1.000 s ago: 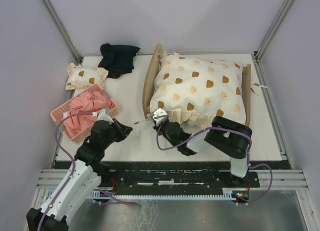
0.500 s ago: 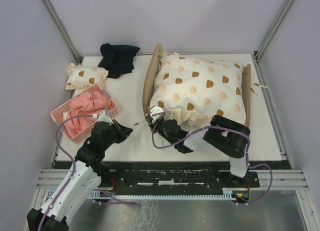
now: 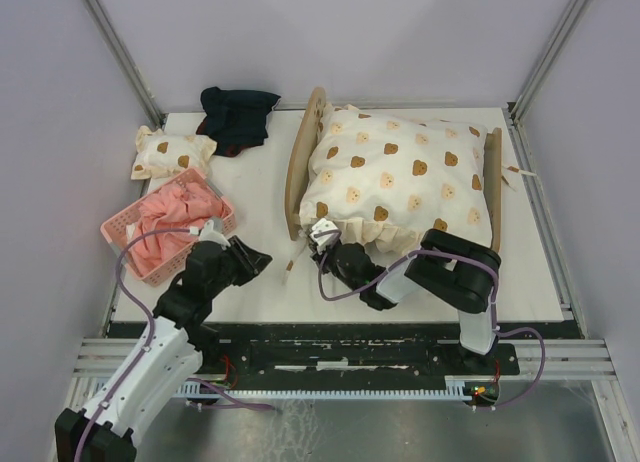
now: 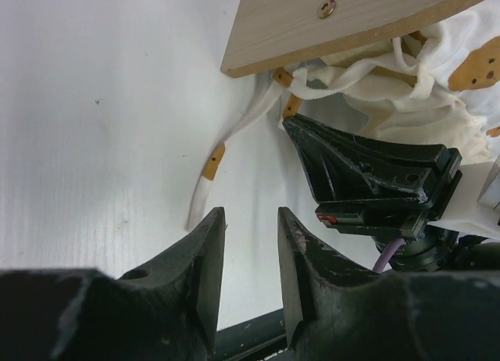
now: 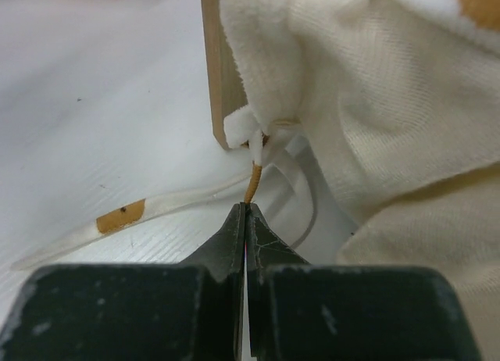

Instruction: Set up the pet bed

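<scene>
At the near edge, the left pincer hung low over the white tabletop. It was partly open, with a clear gap between its two black fingers. It had nothing in it. A loose ribbon, white with a tan patch, lay flat on the tabletop just past its tips.

To the right of it, the right pincer was closed all the way. It pinched a thin tan tie string right at its tips. The string ran up to a white knot by the near left corner of the pet bed.

The pet bed sat on the right half of the tabletop. Its tall curved wooden end was on the left and its other wooden end was on the right. A fat cream quilt with brown bear faces lay on top of it and covered the whole middle. The near edge of the quilt hung over the side, close to the right pincer.

On the left side sat a pink basket with a pink cloth piled in it. Just behind the basket lay a small pillow with the same bear faces. Farthest away, near the back edge, lay a dark cloth in a heap.
</scene>
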Controlling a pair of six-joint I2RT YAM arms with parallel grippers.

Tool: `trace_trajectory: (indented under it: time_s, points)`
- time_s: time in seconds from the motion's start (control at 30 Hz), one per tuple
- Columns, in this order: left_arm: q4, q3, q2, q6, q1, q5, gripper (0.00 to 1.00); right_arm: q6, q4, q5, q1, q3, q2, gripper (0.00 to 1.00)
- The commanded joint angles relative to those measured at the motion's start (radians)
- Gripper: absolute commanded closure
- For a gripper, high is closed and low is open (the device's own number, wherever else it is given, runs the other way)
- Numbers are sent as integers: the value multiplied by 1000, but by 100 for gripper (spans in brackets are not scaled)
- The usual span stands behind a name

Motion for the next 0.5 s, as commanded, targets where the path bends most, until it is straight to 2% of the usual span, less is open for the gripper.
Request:
trace_trajectory:
  time_s: [0.0,0.27,0.47]
  points:
    - [129,72,62,86,0,30,60,-25,57,32,-21,3,-23,98]
    - [362,59,246,130,-20,85,59,-145,16,-26,-51,47,-24,98]
    - [430,72,337,112,-66,47,59,-236,0,-105,-61,74,-12,98]
